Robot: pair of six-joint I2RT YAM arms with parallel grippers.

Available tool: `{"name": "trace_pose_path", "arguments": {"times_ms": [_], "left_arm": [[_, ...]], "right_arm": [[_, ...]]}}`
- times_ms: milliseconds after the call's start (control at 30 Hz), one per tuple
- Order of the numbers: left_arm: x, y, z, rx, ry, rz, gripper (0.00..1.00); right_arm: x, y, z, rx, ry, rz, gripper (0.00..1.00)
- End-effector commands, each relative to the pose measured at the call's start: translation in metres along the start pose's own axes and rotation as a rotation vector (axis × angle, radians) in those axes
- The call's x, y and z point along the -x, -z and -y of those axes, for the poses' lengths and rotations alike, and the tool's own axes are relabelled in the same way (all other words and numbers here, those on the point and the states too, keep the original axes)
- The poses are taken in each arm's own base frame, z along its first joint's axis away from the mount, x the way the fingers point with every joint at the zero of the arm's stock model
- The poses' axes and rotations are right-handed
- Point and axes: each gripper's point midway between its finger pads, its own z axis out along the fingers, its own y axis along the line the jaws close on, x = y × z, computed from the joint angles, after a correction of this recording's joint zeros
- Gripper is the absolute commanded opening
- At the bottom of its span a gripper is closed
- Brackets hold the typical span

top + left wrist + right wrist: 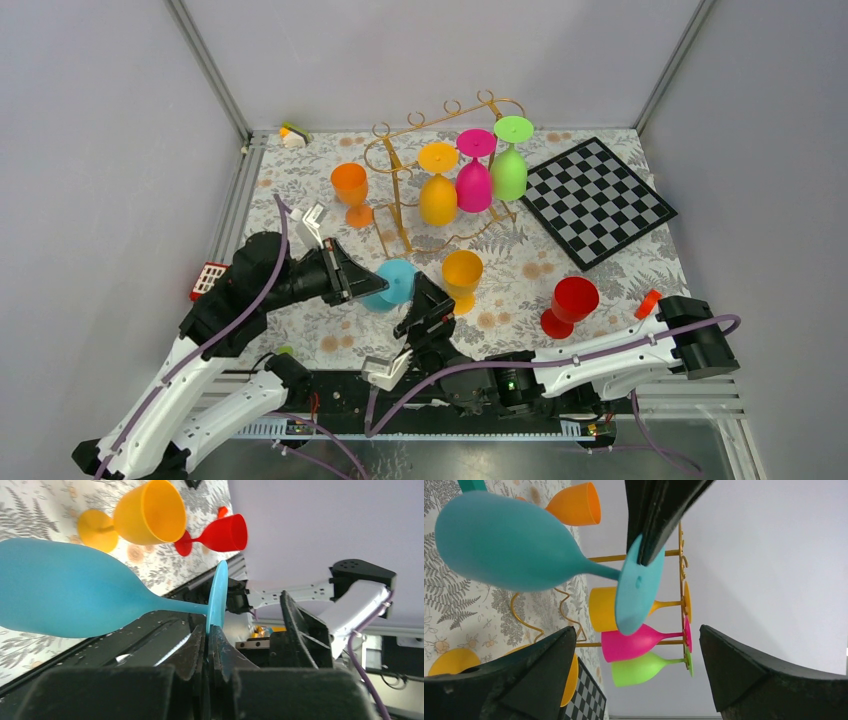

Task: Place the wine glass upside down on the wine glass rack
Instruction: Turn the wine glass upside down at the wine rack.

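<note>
We see the left end effector [207, 636] closed on the blue wine glass [65, 590], its two fingers [192, 652] pinching the rim of the glass's round foot. The glass hangs upside down, foot up, with the bowl well above the flowered desk [600, 270]. The bowl does not touch the cloth. The right end effector [636, 630] is spread wide and grips nothing. In its wrist view the blue foot shows between the two fingers and touches neither. From above, both end effectors meet near the front middle of the desk, with the blue glass between them. The wine glass rack [606, 558] stands toward the back of the desk, well apart from the blue glass, which is not on it. Three glasses hang upside down from its top rail in a row: a yellow-orange glass [438, 198], a pink glass [474, 186] and a green glass [509, 175]. An orange glass [350, 185] stands upright just left of the rack. A yellow glass [462, 270] stands upright just beside the blue one, on its right. A red glass [575, 298] stands farther right, near the front. A black-and-white checkerboard [597, 200] lies flat to the right of the rack.
</note>
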Motion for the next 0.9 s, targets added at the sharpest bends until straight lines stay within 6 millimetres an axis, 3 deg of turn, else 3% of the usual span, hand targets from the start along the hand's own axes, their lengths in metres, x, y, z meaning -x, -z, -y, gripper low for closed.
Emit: {"name": "trace_pose_path", "arguments": {"times_ms": [0, 333, 867], "left_arm": [[0.019, 0.011, -0.001, 0.045, -0.071, 0.112, 0.00], [0.029, 0.017, -0.029, 0.169, -0.090, 0.202, 0.00], [0.020, 0.013, -0.049, 0.206, -0.061, 0.191, 0.00]], "right_arm": [[-0.001, 0.002, 0.005, -0.009, -0.109, -0.007, 1.00], [-0.012, 0.007, -0.006, 0.109, -0.315, -0.005, 1.00], [-0.030, 0.021, -0.003, 0.351, -0.958, 0.033, 1.00]]}}
